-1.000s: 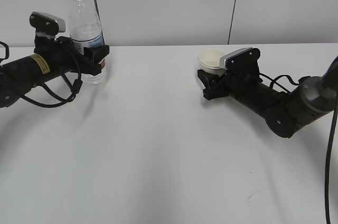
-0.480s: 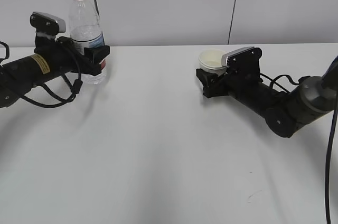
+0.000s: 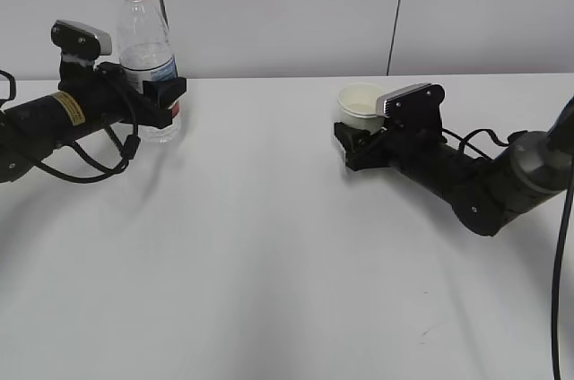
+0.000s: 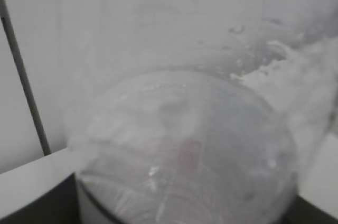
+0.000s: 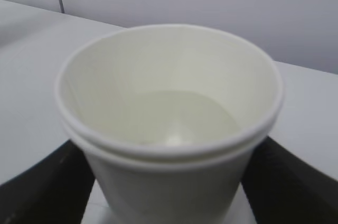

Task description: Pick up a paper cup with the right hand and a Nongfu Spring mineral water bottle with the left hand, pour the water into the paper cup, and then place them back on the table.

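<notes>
On the table (image 3: pixel 269 246), left of the paper cup (image 3: pixel 359 100), my left hand (image 3: pixel 161 93) clamps the upright Nongfu Spring mineral water bottle (image 3: pixel 143 48); my right hand (image 3: pixel 354 142) is open around the cup (apparently just letting go). Next, I judge, the bottle must be let go and both hands draw back.

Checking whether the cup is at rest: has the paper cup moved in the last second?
No: the paper cup has stayed in place against the wall's dark seam.
</notes>
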